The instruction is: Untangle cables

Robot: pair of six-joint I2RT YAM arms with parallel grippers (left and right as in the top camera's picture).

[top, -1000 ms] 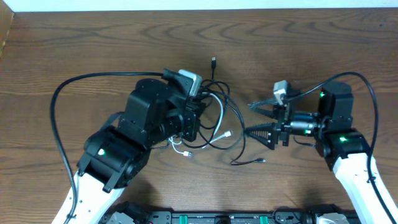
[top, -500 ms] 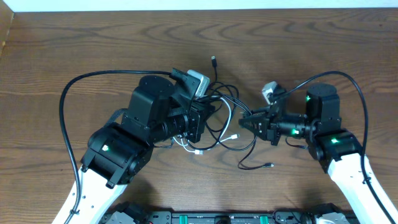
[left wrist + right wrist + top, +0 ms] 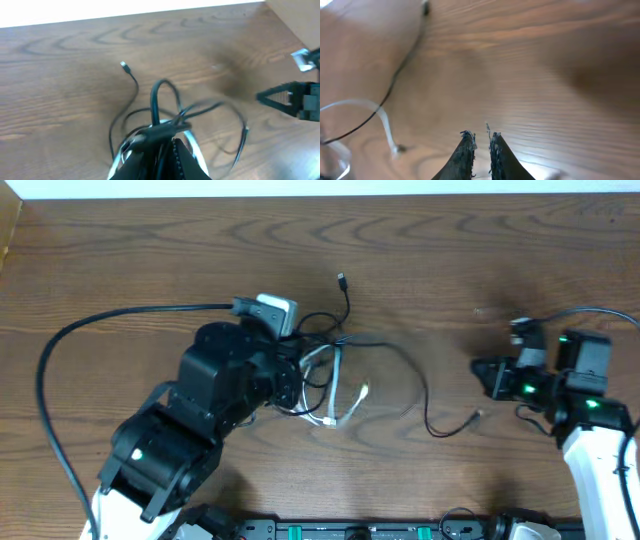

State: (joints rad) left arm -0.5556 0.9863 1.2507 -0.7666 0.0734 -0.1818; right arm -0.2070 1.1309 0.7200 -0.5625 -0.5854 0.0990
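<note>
The cables (image 3: 338, 345) lie in a loose tangle of thin black cords and one white cord (image 3: 337, 380) mid-table. My left gripper (image 3: 298, 375) is shut on the bunch; in the left wrist view its fingers (image 3: 167, 141) clamp black strands under a raised loop (image 3: 161, 86). One black plug (image 3: 342, 278) points to the far side. Another black cord trails right to a plug (image 3: 475, 417). My right gripper (image 3: 482, 372) stands apart to the right, shut with nothing between its tips (image 3: 481, 136). The white cord (image 3: 376, 109) and a black cord (image 3: 402, 65) lie ahead of it.
A thick black arm cable (image 3: 60, 350) arcs over the left of the wooden table (image 3: 450, 260). The right arm's own cable (image 3: 600, 312) runs at the far right. The table's near edge carries a black rail (image 3: 360, 530).
My right gripper closed and drew back to the right, away from the tangle. The left arm shifted left with the bunch. One black cord now stretches out to the right.
</note>
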